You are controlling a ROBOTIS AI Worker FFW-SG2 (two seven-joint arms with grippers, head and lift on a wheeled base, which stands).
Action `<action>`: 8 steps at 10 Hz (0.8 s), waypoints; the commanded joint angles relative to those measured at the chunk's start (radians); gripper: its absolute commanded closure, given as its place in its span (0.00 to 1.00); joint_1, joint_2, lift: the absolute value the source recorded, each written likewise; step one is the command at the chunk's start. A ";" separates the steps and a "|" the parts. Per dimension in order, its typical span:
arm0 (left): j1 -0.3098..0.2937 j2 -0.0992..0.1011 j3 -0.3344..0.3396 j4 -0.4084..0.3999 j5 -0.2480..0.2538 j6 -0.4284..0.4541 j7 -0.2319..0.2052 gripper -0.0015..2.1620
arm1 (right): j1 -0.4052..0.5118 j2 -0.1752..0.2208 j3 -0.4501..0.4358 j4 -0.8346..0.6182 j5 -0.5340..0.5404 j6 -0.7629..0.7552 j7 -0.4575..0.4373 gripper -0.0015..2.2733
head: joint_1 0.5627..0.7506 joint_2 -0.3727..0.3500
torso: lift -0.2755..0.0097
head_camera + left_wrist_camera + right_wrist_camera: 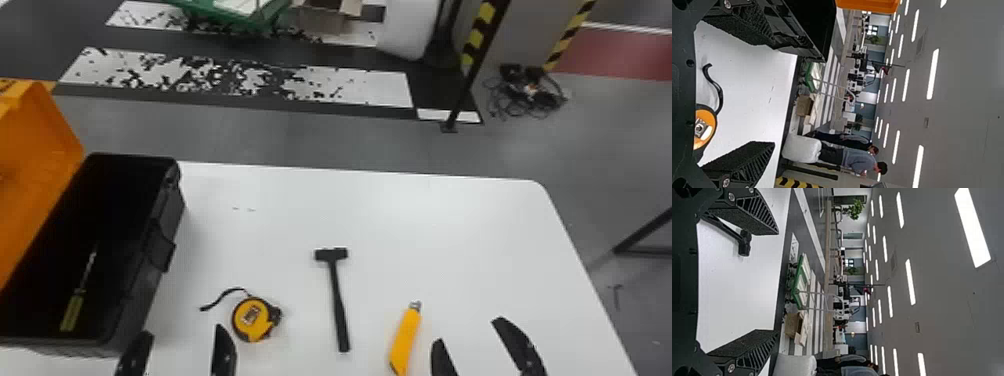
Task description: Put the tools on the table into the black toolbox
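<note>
My left gripper [181, 345] stands open at the near table edge, between the black toolbox [165, 215] and the yellow tape measure [252, 320]. In the left wrist view, that gripper [756, 98] has the tape measure [705, 127] beside its fingers. A black hammer [337, 300] lies mid-table, and right of it a yellow utility knife [406, 340]. My right gripper [477, 337] is open, right of the knife. In the right wrist view, nothing is between the fingers of the gripper [772, 282]; the hammer [744, 243] lies past one finger. A screwdriver [73, 310] lies inside the toolbox.
The toolbox's orange lid [35, 165] stands open at the far left. The white table [430, 225] has its rounded far corner at the right. Beyond it on the floor are a striped post [477, 45], a cable pile [530, 92] and a green cart [235, 15].
</note>
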 commanded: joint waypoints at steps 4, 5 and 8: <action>0.000 0.001 0.000 0.001 0.003 0.000 0.000 0.04 | -0.001 0.002 0.000 0.002 0.000 -0.005 0.000 0.05 | 0.70 0.37 | 0.83; 0.000 0.001 0.002 0.001 0.003 0.000 0.000 0.04 | -0.001 0.002 0.000 0.002 0.000 -0.002 -0.003 0.05 | 0.70 0.37 | 0.83; 0.000 0.001 0.002 0.001 0.011 0.003 -0.005 0.04 | -0.002 0.002 0.000 0.002 0.001 0.001 -0.005 0.05 | 0.70 0.37 | 0.83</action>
